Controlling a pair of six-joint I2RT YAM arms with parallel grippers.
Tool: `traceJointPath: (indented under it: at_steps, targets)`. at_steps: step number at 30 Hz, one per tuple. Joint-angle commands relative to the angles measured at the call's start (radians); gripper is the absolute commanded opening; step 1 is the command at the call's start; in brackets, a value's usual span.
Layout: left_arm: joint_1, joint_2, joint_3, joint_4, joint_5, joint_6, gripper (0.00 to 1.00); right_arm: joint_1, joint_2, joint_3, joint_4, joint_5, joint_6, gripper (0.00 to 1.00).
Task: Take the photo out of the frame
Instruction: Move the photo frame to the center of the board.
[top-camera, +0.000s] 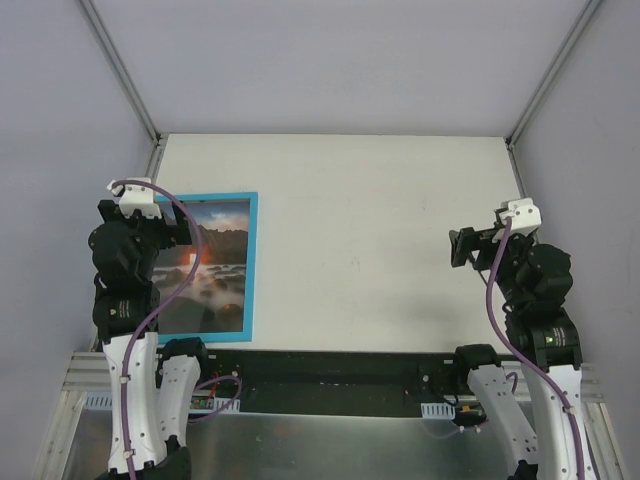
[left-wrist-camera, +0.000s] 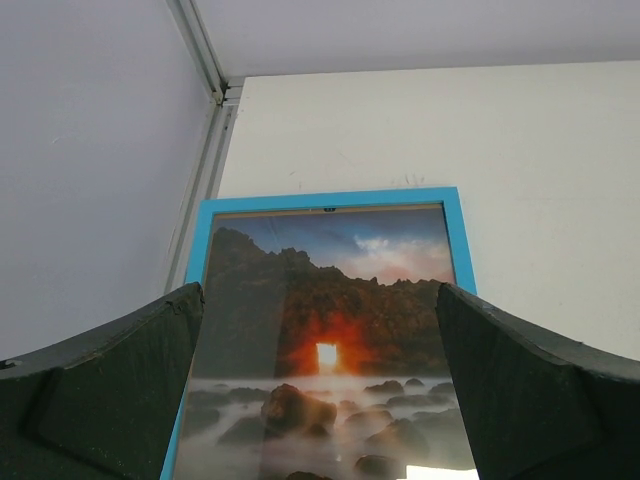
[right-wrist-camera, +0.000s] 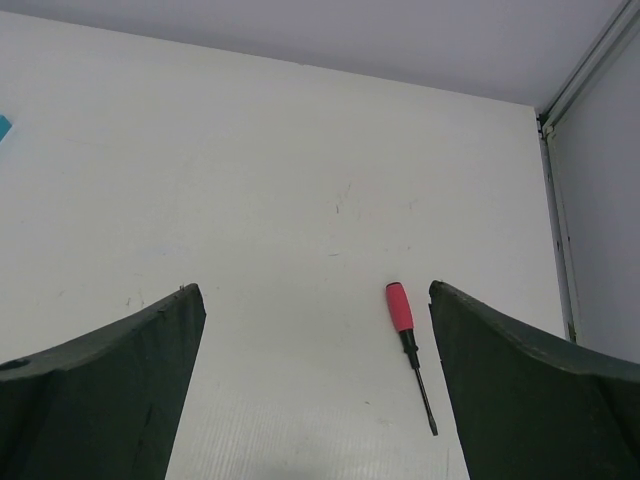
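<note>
The frame lies flat and face up at the left side of the counter, near its left edge, with the photo inside it, sunset picture showing. The left end effector hangs above the near part of the frame with its jaws spread wide and nothing between them. The right end effector hovers well apart on the right side, jaws spread just as wide and empty too. A red-handled screwdriver lies on the bare counter ahead of it.

From where I stand, nothing has been started: the photo is sealed in behind the blue front. The way in is likely from the back, which is underneath, so I'd say the frame needs turning over first. A thin flat frame is hard to pinch off a surface. Sliding one edge out past the counter's rim, or tipping one side up with a fingertip, should give a grip on the border alone, keeping off the glossy face.

The frame is the only holder here, and the photo fills its opening. Whether a backing sits behind it I can't see.
</note>
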Motion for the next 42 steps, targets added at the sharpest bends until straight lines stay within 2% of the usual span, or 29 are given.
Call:
traceJointPath:
  at_steps: [1,10,16,22,28,33,42]
  targets:
    - [0.016,-0.002,-0.012,0.022,0.044,-0.012,0.99,0.010,0.007,-0.010,0.070,0.013,-0.017,0.96]
    - [0.035,0.014,-0.023,0.019,0.100,0.020,0.99,0.030,0.042,-0.015,0.070,-0.022,-0.155,0.96]
    - [0.043,0.029,-0.027,0.005,0.149,0.063,0.99,0.037,0.080,-0.019,0.049,-0.151,-0.183,0.96]
    - [0.041,0.032,-0.017,-0.035,0.115,0.130,0.99,0.038,0.143,0.002,0.029,-0.229,-0.175,0.96]
    - [0.041,0.026,-0.105,-0.065,0.020,0.178,0.99,0.061,0.298,0.069,0.040,-0.249,-0.089,0.96]
    - [0.041,0.014,-0.164,-0.093,0.048,0.183,0.99,0.148,0.465,0.161,0.040,-0.194,-0.040,0.96]
    - [0.040,0.032,-0.181,-0.128,0.068,0.206,0.99,0.418,0.703,0.237,0.125,-0.071,-0.046,0.96]
